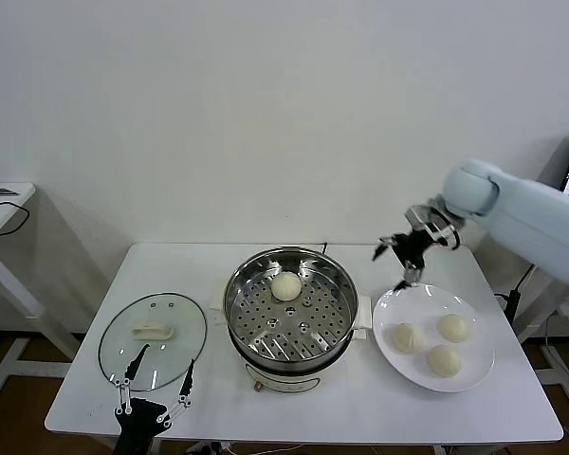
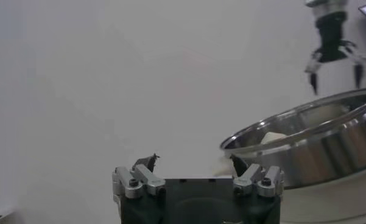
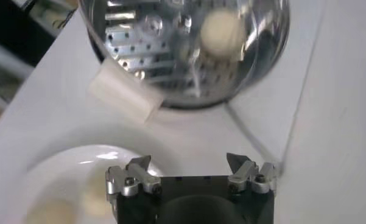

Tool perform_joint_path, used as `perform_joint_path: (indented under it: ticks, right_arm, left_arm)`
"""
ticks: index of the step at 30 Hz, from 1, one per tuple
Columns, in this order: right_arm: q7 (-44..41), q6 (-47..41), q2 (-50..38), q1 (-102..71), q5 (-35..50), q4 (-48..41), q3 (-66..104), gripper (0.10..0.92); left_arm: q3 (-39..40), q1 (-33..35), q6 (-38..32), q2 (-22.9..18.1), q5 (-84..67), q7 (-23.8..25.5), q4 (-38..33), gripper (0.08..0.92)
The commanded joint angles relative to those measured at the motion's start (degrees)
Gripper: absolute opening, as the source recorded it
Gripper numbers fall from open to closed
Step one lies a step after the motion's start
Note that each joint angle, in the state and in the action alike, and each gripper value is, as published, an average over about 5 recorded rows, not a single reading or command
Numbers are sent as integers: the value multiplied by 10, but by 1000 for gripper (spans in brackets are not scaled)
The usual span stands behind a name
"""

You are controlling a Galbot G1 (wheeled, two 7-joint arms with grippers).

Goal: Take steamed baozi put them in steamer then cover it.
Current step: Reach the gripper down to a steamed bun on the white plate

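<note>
Your right gripper's fingers are spread apart and hold nothing; it hangs in the air above the far rim of the white plate, near the table's back edge. Your left gripper waits raised at the front left corner, its fingers also apart, just in front of the cover, which lies flat on the table. The steamer stands at the middle of the white table, with one steamed baozi on its perforated tray toward the back. Three more baozi sit on the plate at the right side. Behind the table you have a plain white wall, and another white desk stands at the far left.
</note>
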Motion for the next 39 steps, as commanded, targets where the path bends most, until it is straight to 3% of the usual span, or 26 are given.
perform_joint_path:
  ticks: [1, 22, 30, 39]
  right_arm:
    - [38, -56, -41, -83, 7, -2, -2, 823]
    - [46, -50, -1, -150, -52, -36, 39, 819]
    - [52, -50, 4, -143, -56, -33, 43, 687]
    - [-18, -35, 8, -5, -55, -12, 15, 662]
  left_arm:
    - [0, 5, 0, 1, 3, -1, 1, 823]
    - [8, 8, -7, -3, 12, -2, 14, 823]
    - [5, 7, -8, -3, 12, -3, 15, 823]
    - [7, 6, -6, -2, 12, -4, 16, 823]
